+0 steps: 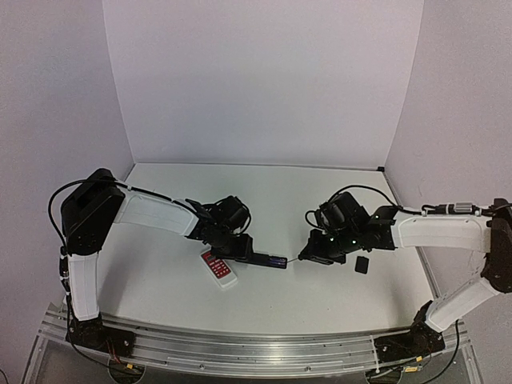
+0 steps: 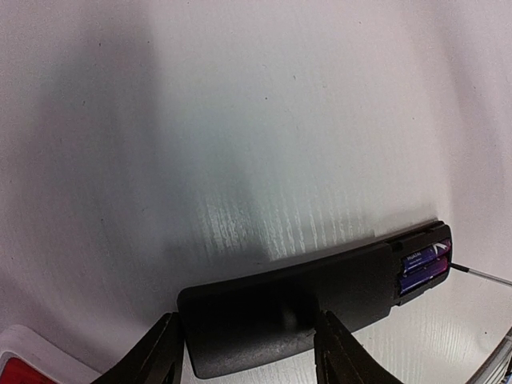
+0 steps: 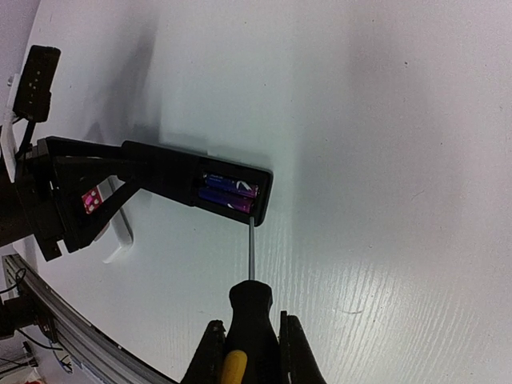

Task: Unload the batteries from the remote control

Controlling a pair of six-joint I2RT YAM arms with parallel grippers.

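- Purple-wrapped slim cylindrical batteries lay side by side in the open compartment at the end of the long black plastic remote control, left of centre in the right wrist view. Neither had been taken out.
- Both fingers of the left gripper were spread apart at the remote's closed end at the bottom of its own view. This was probably to steady the remote and turn the exposed cells toward the other arm.
- The right gripper was closed around the handle of the black-and-yellow screwdriver. Its thin shaft pointed up the frame, with the tip at the compartment's lower edge beside the nearer cell, seemingly set to lever it free.
- The small flat black rectangular cover lay on the white table just lower right of the right gripper in the top view, apart from the remote, leaving the cells exposed.
- A white remote with red buttons lay just below the left gripper, apparently not involved.
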